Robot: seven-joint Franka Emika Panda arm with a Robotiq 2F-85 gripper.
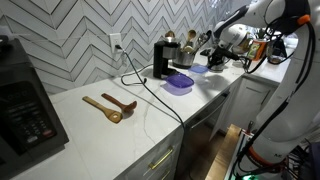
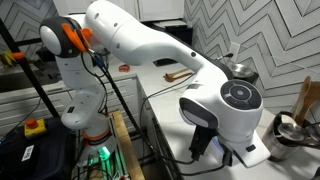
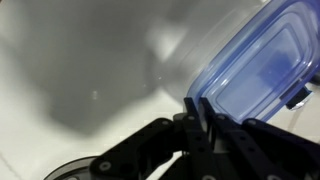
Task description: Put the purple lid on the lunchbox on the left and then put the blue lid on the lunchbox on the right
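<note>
Wrist view showed the jaws clenched on the edge of the blue lid [image 3: 262,72], which rose tilted toward the upper right, its far corner cut off by the frame. Its rim looked a deeper blue and its middle panel paler and see-through. Behind it the counter [image 3: 80,60] was a pale blur with nothing sharp enough to name.

In an exterior view the blue lid [image 1: 198,69] appeared only as a small blue patch far along the counter [image 1: 90,130], just below the end of the arm [image 1: 232,35]; the jaws themselves were too small to make out there. The purple lid [image 1: 178,82] lay just left of it and nearer, beside a black coffee machine [image 1: 160,58]. Whether a lunchbox sat under it could not be told. Two wooden spoons [image 1: 110,107] lay well apart from both lids, farther left, and a black microwave [image 1: 25,110] was cut off at the left edge.

In an exterior view the white arm [image 2: 190,60] filled the foreground and hid the purple lid and most of the blue one; the wooden spoons [image 2: 178,74], a strip of counter [image 2: 150,95] and a metal pot of utensils showed past it.
</note>
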